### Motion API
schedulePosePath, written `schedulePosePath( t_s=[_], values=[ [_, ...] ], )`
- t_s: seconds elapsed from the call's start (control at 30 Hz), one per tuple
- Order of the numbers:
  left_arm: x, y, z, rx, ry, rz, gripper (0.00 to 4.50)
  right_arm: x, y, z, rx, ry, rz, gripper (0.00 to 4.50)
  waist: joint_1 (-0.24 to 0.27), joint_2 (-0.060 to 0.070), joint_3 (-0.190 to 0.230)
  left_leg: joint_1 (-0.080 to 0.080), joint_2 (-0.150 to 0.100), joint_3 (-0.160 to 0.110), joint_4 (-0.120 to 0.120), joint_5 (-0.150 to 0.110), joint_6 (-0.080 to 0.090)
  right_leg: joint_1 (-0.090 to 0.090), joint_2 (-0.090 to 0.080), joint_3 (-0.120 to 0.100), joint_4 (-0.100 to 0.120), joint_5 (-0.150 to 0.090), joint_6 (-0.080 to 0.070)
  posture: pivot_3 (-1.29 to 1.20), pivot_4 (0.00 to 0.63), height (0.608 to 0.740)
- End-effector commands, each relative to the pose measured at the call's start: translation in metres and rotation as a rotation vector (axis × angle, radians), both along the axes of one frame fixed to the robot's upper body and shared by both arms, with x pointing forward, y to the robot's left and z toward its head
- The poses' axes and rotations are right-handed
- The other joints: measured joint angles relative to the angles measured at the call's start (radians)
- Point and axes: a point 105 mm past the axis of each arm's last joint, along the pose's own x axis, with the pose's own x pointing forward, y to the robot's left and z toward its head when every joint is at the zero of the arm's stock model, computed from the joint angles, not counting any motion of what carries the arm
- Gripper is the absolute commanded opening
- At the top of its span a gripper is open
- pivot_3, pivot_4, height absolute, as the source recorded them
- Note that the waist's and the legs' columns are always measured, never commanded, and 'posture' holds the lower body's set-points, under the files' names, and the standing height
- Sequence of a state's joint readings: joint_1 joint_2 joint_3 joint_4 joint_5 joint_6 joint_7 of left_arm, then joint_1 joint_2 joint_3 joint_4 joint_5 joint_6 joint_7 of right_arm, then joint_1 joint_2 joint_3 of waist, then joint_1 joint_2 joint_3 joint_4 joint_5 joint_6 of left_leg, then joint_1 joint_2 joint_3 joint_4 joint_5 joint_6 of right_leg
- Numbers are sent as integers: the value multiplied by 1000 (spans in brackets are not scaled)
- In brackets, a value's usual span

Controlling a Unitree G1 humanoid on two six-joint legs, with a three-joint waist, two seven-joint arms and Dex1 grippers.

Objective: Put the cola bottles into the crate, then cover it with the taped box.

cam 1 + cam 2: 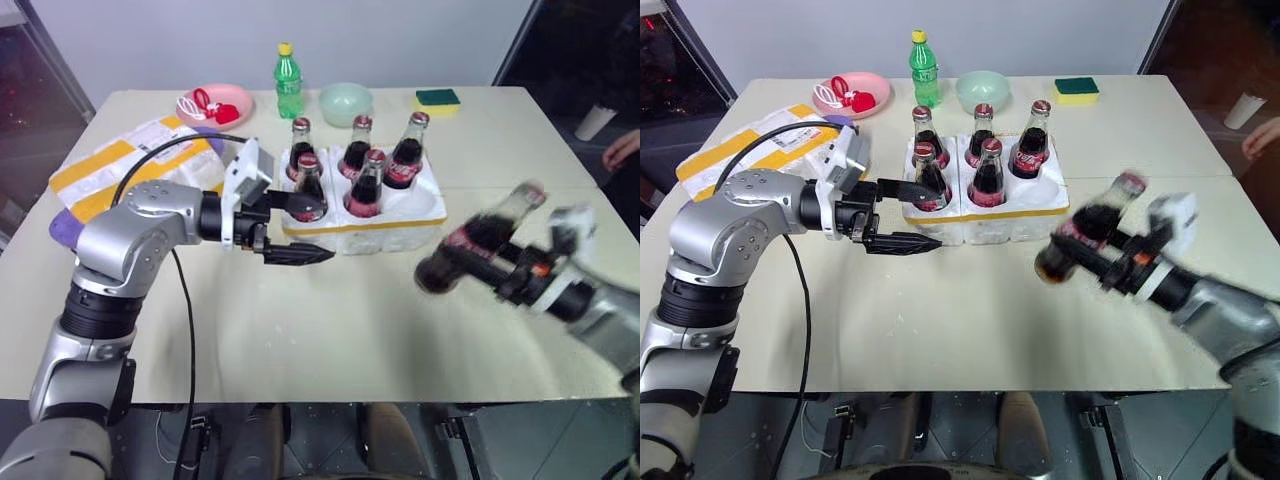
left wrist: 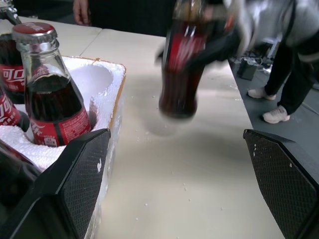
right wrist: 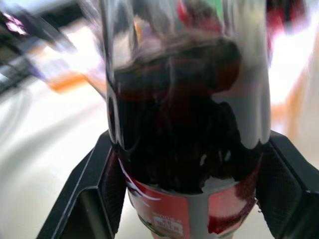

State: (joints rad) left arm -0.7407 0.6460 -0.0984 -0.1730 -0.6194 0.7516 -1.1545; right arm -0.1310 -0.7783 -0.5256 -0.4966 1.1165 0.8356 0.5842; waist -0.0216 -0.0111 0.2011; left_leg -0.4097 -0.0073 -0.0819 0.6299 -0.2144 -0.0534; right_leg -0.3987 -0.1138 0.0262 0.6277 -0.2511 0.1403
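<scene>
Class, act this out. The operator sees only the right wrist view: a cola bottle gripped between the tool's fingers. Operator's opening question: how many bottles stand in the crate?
Observer: Five cola bottles stand in the crate.
Operator: Which well is free?
Observer: The front well on the robot's right side.
Operator: What is the other arm doing?
Observer: The left tool is open by the crate's near left side, holding nothing.
</scene>
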Motion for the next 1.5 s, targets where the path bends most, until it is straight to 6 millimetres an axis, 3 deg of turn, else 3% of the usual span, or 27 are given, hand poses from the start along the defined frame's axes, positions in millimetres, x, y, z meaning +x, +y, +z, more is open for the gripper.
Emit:
schedulePosePath(
  t_s=[0.03,0.1,0.23,0.33,0.43,0.57,0.73,0.8,0.83,0.87,1.07,1.13,1.23,1.37,1.5],
  values=[
    [0,4,15,-33,-65,17,4500,9,-1,61,43,-170,4,2794,1,0,0,1,0,0,0,0,0,0,0,0,0,0,0,0,150,739],
    [1,4,15,-36,-72,22,4500,26,-1,67,16,-170,-40,2794,5,-1,0,1,1,0,0,0,0,1,1,0,1,0,-1,0,150,739],
    [3,4,16,-43,-81,32,4500,67,4,57,-61,-130,-118,2794,8,-2,0,-1,0,0,0,0,0,0,1,0,-1,0,-1,0,150,739],
    [2,4,16,-44,-85,36,4500,84,16,41,-99,-99,-94,2794,9,-2,0,-5,0,0,0,0,0,-5,1,0,1,2,3,0,150,739],
    [2,7,16,-43,-90,50,4500,102,21,12,-219,-65,-128,2794,4,-2,-1,-11,0,0,0,0,0,-12,1,0,3,2,4,0,150,739],
    [2,9,17,-54,-88,66,4500,112,25,-21,-288,-11,-133,2794,5,-2,-1,-11,0,-1,0,0,0,-12,1,-1,3,2,4,0,150,739],
    [3,11,16,-59,-86,79,4500,118,27,-34,-288,25,-132,2794,5,-3,-1,-11,0,-1,1,0,0,-11,1,-1,3,2,4,0,150,739],
    [3,11,15,-54,-89,84,4500,119,25,-39,-290,66,-140,3827,5,-3,-1,-10,0,-1,1,0,0,-10,1,-1,3,2,4,0,150,739],
    [4,11,14,-51,-91,89,4500,119,25,-39,-293,69,-138,4078,5,-3,-1,-10,0,-1,1,0,0,-10,1,-1,3,2,4,0,150,739],
    [5,12,13,-45,-99,101,4500,117,26,-35,-301,49,-140,4481,4,-3,-1,-9,0,-1,1,0,0,-9,1,-1,3,2,4,0,150,739],
    [19,36,8,8,-199,279,4500,90,21,10,-255,-61,-102,4481,6,-2,-1,-9,0,-1,0,0,0,-10,1,-1,3,2,4,0,150,739],
    [26,56,11,28,-260,401,4500,72,14,38,-195,-113,-80,4481,7,-2,-1,-9,0,-1,0,0,0,-10,1,-1,3,2,4,0,150,739],
    [33,105,13,145,-401,622,4500,40,-6,77,-123,-179,-59,4481,6,-2,0,-10,0,-1,-1,0,0,-11,1,-1,2,2,4,0,150,739],
    [25,165,-2,374,-483,802,4500,12,-29,72,-184,-123,-62,4481,8,-3,-1,-9,1,-1,-2,0,0,-10,1,-1,2,2,2,0,150,739],
    [-4,222,-46,680,-394,801,4500,-14,-38,55,-276,-61,-12,4481,4,-2,-1,-8,1,1,-2,0,0,-10,0,0,0,0,-1,0,150,739]
  ],
)
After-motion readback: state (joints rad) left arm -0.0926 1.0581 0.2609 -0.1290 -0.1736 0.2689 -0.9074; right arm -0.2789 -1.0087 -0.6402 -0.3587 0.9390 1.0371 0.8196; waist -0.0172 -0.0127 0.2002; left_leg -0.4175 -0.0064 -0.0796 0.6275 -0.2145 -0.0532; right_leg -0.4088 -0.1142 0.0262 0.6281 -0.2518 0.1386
